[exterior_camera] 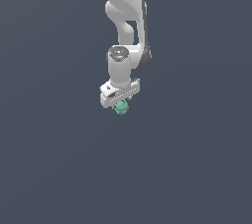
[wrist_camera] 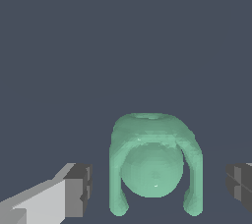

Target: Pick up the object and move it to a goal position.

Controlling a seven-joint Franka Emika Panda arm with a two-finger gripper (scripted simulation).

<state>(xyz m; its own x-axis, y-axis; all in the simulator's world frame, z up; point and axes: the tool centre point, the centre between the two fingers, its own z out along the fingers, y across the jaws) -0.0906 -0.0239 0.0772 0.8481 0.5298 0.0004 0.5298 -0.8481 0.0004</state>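
Closest to the wrist camera are the two dark finger pads of the gripper, one at each side of the picture, with the white finger body behind the nearer one. Between them sits the object, a teal-green mottled lump with a rounded dome and two leg-like lobes reaching toward the lens. Clear grey gaps show on both sides of it, so the pads are spread wide and touch nothing; the claw is parted and empty. Nothing else breaks the flat grey ground around it, and no goal marker shows in this view. Moving to the exterior view, the white arm comes down from the top edge and ends in the gripper, its pale cross-bar slightly tilted. The object peeks out as a small green spot right under that bar, near the middle of the scene, on the same featureless grey ground. Whether the fingertips have reached the lump's height cannot be told from here. No goal is visible here either. As a judgement, the step in hand is the approach, with the grasp not yet made: the claw straddles the object. The next move likely calls for closing squarely on the rounded body rather than a thin lobe, then lifting; a lump this small and round could squirt sideways if pinched off-centre.
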